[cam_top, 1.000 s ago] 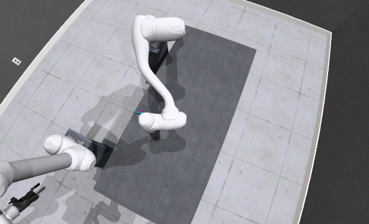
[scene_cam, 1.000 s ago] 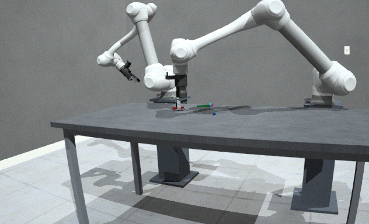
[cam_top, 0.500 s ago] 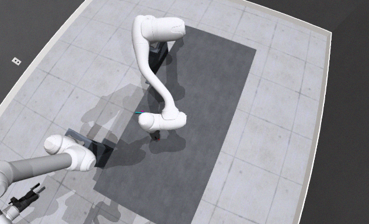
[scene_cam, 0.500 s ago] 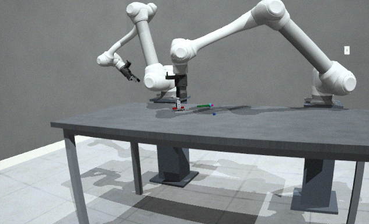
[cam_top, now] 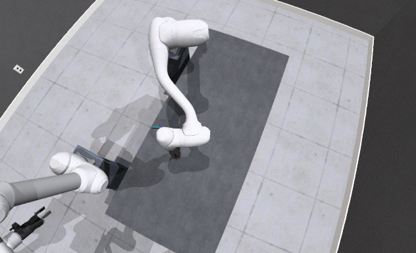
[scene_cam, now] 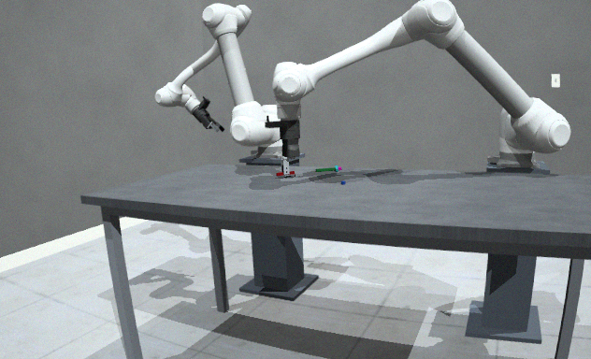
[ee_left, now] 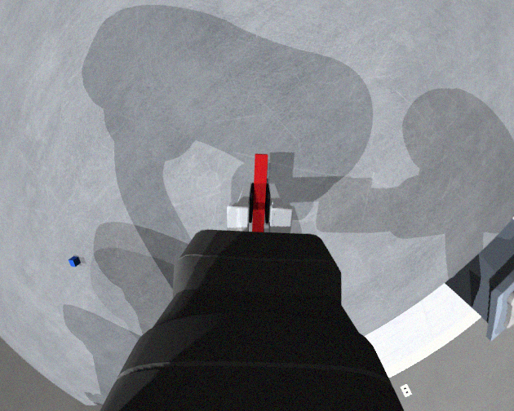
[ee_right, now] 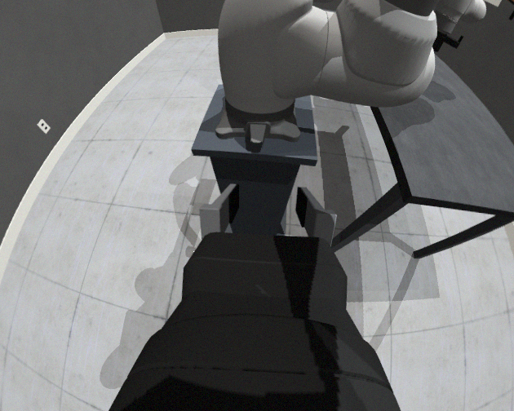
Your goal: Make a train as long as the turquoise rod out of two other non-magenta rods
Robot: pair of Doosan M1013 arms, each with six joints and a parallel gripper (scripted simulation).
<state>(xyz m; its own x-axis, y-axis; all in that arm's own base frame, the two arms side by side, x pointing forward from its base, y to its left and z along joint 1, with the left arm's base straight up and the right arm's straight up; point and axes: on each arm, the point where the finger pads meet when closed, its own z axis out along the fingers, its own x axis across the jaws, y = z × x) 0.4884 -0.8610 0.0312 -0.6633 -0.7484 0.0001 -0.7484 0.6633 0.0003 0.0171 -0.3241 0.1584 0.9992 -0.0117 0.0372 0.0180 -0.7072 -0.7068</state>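
My left gripper (ee_left: pixel 259 195) (scene_cam: pixel 285 172) is shut on a red rod (ee_left: pixel 260 168) (scene_cam: pixel 280 174) (cam_top: pixel 179 157), held level low over the table; I cannot tell whether it touches the top. A turquoise rod (cam_top: pixel 156 127) (scene_cam: pixel 337 168) lies near the table's arm-side edge, partly hidden by the left arm in the top view. A magenta rod (cam_top: pixel 160 126) (scene_cam: pixel 340 168) is close beside it. A green rod (scene_cam: pixel 324 170) lies there too, seen only in the exterior view. A small blue rod (scene_cam: pixel 343 182) (ee_left: pixel 74 261) lies apart. My right gripper (ee_right: pixel 268 197) (cam_top: pixel 47 210) (scene_cam: pixel 220 127) is open and empty.
The right gripper hangs off the table (cam_top: pixel 247 82) (scene_cam: pixel 210 201), beyond its short end. The left arm reaches over the table and hides part of its middle in the top view. The right arm's pedestal (ee_right: pixel 257 190) stands beside the table.
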